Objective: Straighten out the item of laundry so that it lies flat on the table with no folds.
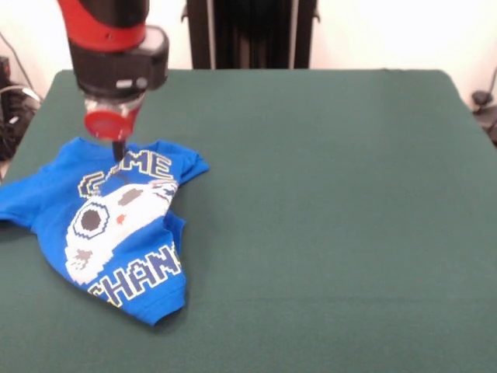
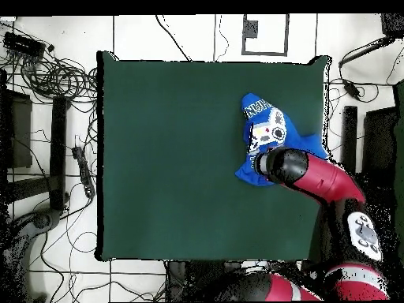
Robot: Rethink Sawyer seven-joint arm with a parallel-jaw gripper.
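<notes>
Near one edge of the green desk [image 1: 326, 194], the blue T-shirt [image 1: 116, 225] lies print-up and wrinkled; the gripper [image 1: 118, 151] touches its collar, whether the jaws are parted I cannot tell

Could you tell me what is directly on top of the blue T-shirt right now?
The gripper comes down onto the blue T-shirt near its collar, above the lettering. Nothing else lies on it. In the overhead view the arm covers that end of the shirt, hiding the contact.

Low oblique front view, straight-down overhead view; shared green table [image 1: 326, 194].
</notes>
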